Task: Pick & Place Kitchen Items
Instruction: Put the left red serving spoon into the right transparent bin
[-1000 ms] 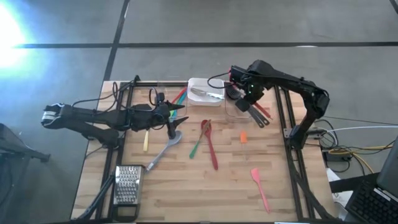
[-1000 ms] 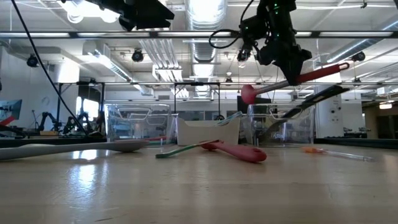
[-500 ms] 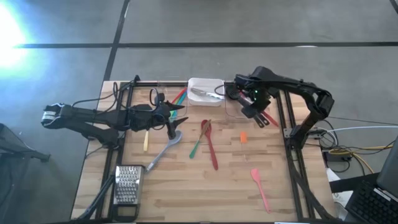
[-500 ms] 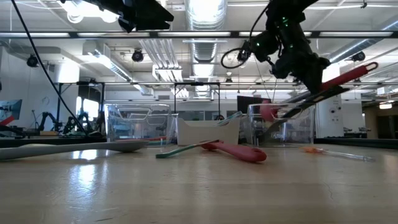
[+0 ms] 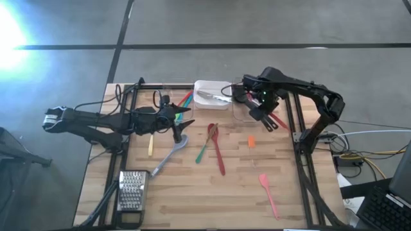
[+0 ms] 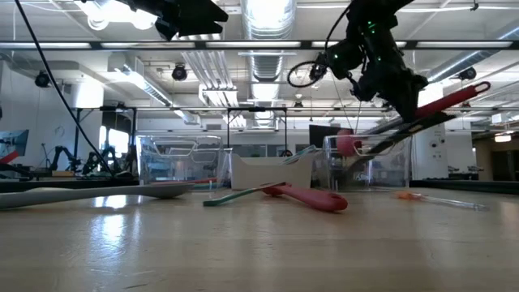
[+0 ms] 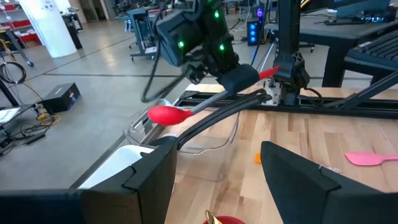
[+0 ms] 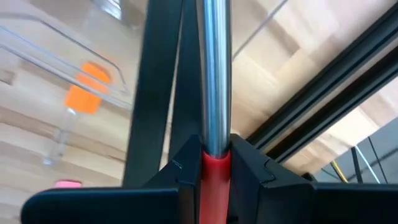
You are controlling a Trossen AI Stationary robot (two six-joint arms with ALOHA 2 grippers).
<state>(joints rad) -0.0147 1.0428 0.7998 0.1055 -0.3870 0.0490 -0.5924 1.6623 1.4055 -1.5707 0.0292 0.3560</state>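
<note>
Wooden table (image 5: 237, 186), red spoon (image 7: 169, 114) clamped in right pincer (image 5: 258, 109), over clear bin (image 5: 243, 115)

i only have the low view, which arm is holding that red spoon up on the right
Observer: The right gripper, shut on the red spoon.
Operator: is it over a bin
Observer: Yes, from above it hangs over the clear container beside the white tray.
Operator: wheres the left one
Observer: The left gripper is open above the grey spoon.
</note>
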